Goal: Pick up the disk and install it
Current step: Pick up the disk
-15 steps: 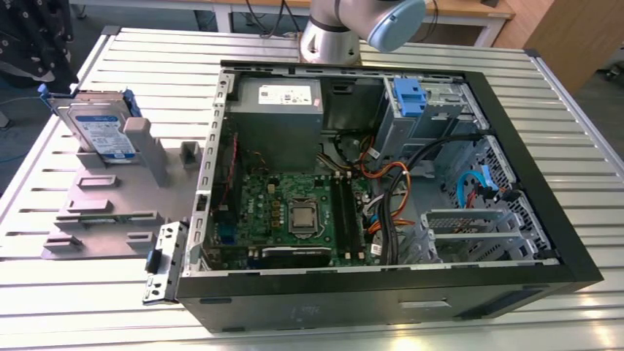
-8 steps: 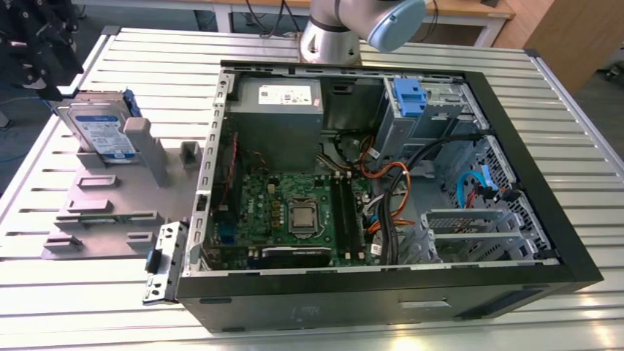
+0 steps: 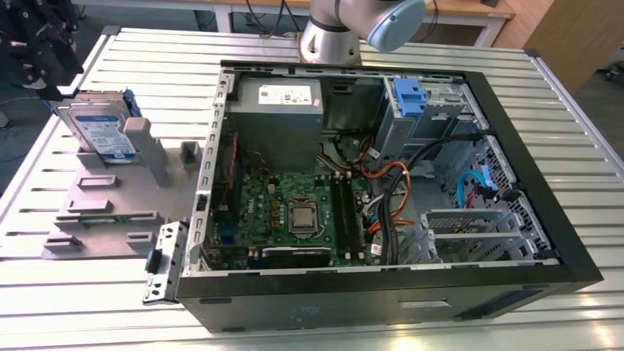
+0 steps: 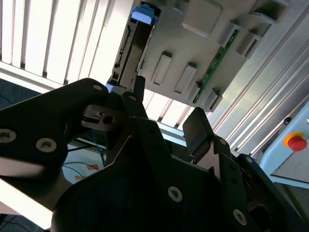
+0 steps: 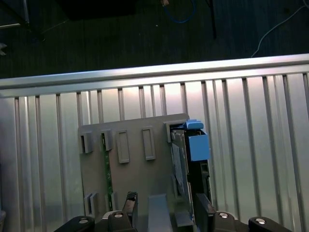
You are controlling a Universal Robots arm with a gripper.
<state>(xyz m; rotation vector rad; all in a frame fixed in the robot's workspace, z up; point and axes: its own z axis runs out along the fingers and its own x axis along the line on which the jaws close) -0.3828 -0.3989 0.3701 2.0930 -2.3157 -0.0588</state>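
The gripper (image 5: 166,199) hung with its jaws partly open and empty, poised over the disk (image 5: 178,162) in the first wrist view. The disk (image 3: 102,131) stood on edge in a slot of a grey holder (image 3: 117,208) on the slatted table (image 3: 322,333). The holder lay just beside the open computer case (image 3: 551,197), on the exterior view's left.

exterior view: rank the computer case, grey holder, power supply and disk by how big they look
1. computer case, clearly largest
2. grey holder beside it
3. power supply inside the case
4. disk standing in the holder; it looks clearly smaller than the power supply
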